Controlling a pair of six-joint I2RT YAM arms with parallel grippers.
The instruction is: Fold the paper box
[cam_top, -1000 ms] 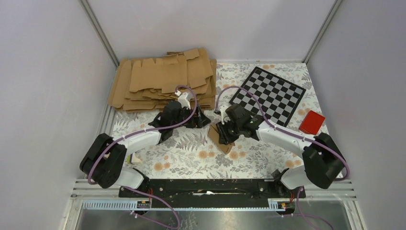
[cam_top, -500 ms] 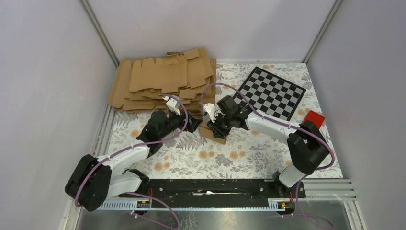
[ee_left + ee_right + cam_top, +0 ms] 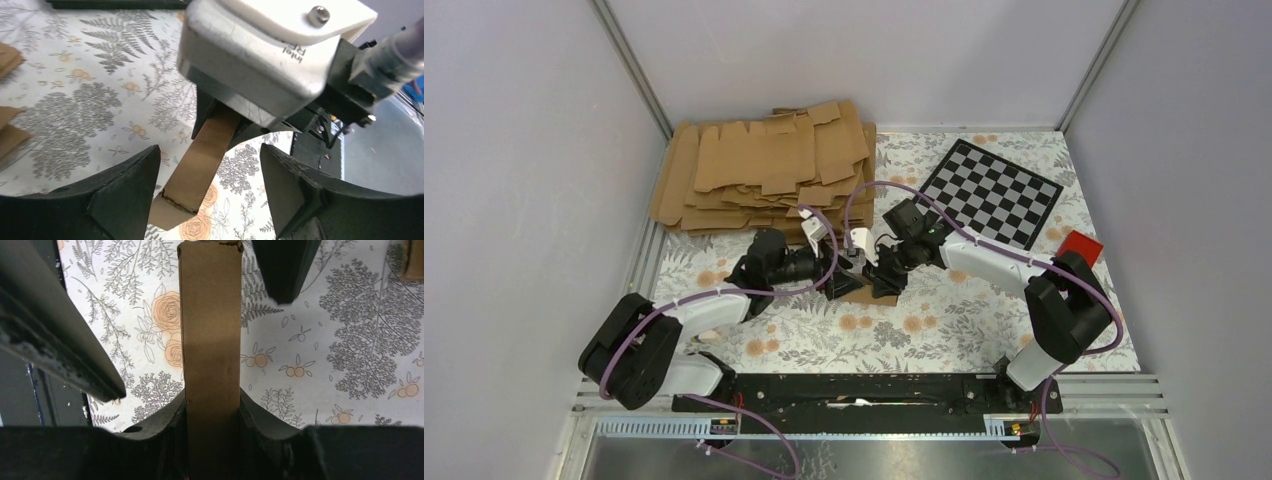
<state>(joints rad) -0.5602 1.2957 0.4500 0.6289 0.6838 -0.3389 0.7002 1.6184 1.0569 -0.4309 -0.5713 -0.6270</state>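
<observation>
The paper box (image 3: 210, 330) is a narrow brown cardboard piece, formed into a thin box, held on edge above the floral mat. My right gripper (image 3: 212, 410) is shut on it, its fingers (image 3: 172, 412) pressing both faces. In the left wrist view the paper box (image 3: 202, 165) runs out from under the right wrist toward me, its torn-looking end between my left gripper's (image 3: 209, 152) open fingers (image 3: 130, 185), which do not touch it. From above, the left gripper (image 3: 851, 268) and right gripper (image 3: 882, 274) meet nose to nose mid-table, with a corner of the paper box (image 3: 861, 295) showing below them.
A big pile of flat cardboard blanks (image 3: 764, 170) lies at the back left, just behind the left arm. A checkerboard (image 3: 989, 195) lies at the back right, with a red block (image 3: 1076, 255) at the right edge. Cage walls surround the floral mat (image 3: 944, 330).
The right gripper turned the box nearly in place. The left gripper swung in from the pile side and now straddles the box's free end.
</observation>
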